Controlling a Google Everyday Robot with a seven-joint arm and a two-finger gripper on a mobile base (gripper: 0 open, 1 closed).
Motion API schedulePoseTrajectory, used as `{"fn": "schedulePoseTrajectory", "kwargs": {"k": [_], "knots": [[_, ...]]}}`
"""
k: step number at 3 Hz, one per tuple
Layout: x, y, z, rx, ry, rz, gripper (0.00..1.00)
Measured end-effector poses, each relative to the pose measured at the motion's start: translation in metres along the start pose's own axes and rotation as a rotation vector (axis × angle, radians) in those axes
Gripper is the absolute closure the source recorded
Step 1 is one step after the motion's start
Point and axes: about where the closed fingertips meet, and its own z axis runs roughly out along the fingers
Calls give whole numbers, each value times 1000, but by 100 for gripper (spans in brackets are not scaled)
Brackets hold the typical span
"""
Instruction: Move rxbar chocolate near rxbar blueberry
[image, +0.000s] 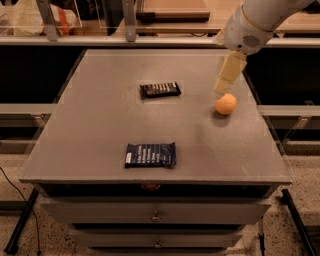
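– Rxbar chocolate (160, 90): where's it sitting in the camera view?

– Flat on the grey table (100, 125), back half, roughly mid-width, long side running left to right. The rxbar blueberry (150, 155) lies flat too, near the front edge, with the white patch at its left end. The two bars are well apart, with bare tabletop between them.

– And the gripper (223, 90)?

– Over on the right side of the table, hanging down from the white arm (250, 25). Its pale tip is above and behind a small orange ball (226, 104). Might be touching the ball, might be clear of it, honestly hard to say from this angle. Can't tell how wide it's set either, it just reads as one cream slab. It's well apart from both bars.

– Anything else in shot?

– Drawers (156, 216) under the tabletop, that's about it.
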Motion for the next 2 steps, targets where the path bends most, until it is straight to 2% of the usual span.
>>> {"fn": "schedulePoseTrajectory", "kwargs": {"k": [1, 2], "knots": [[-22, -14, 22, -30, -127, 71, 0], [-42, -24, 51, -82, -222, 112, 0]]}}
